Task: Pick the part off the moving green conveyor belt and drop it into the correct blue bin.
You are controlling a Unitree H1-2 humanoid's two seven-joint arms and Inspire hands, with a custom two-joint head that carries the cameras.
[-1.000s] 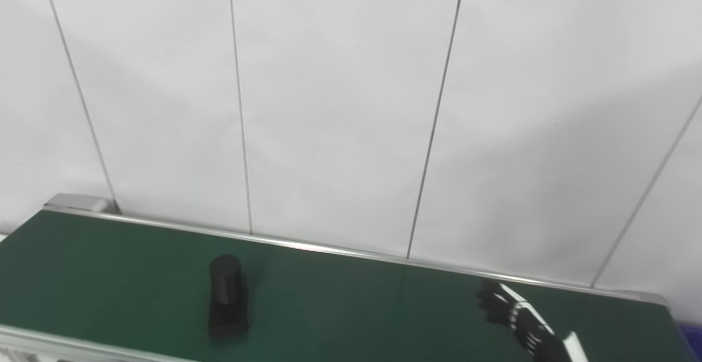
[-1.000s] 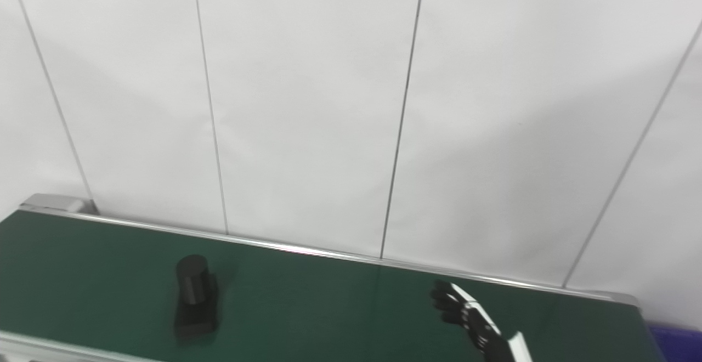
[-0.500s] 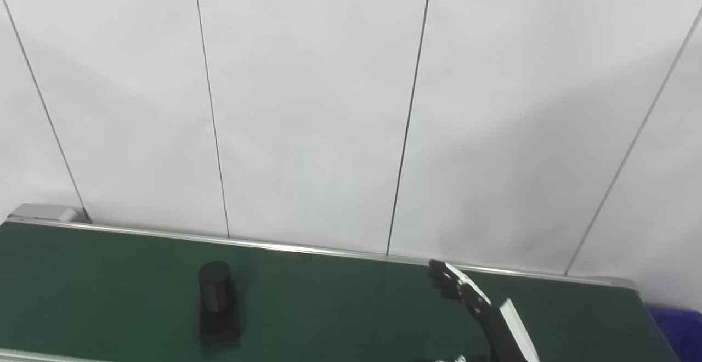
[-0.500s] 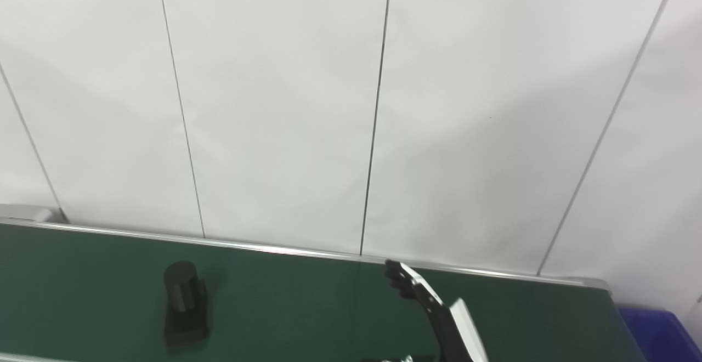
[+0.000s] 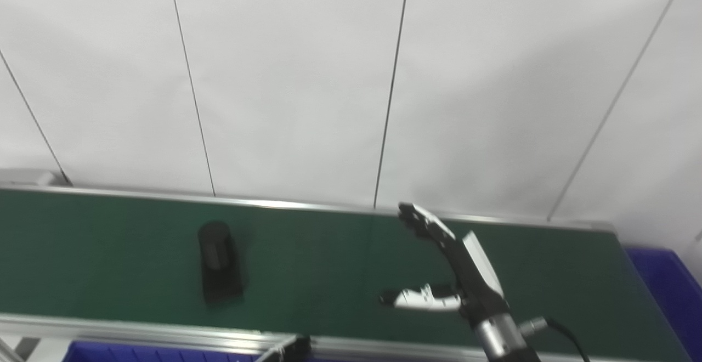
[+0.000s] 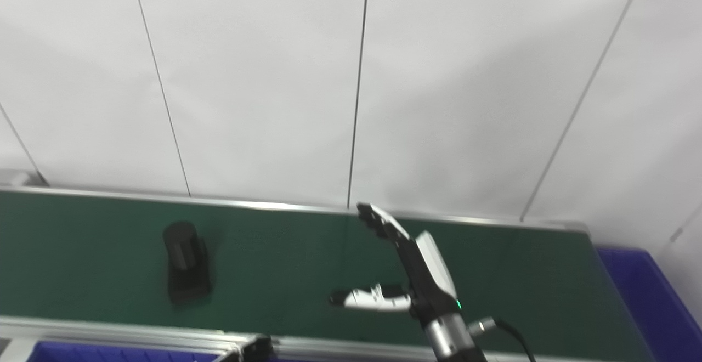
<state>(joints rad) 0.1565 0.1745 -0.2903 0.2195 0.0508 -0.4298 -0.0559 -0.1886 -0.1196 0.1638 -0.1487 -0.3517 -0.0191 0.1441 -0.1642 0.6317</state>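
Saw a black part (image 5: 218, 260) standing on the green belt (image 5: 318, 258), left of centre: a round upright post on a flat block base, nearer the front rail than the far one. Blurred a little, so no finer detail made out. Found the right hand (image 5: 447, 266) held above the belt to the right of the part and well apart from it, empty, fingers (image 5: 419, 220) stretched straight toward the far rail and the thumb (image 5: 419, 298) stuck out sideways toward the part. Touched nothing. Noted a blue bin (image 5: 666, 282) beyond the belt's right end, and the edge of another blue bin (image 5: 142, 354) below the front rail at lower left. Saw just the tip of the left hand at the bottom edge of both views. Behind the belt, only a white panelled wall (image 5: 307, 88).
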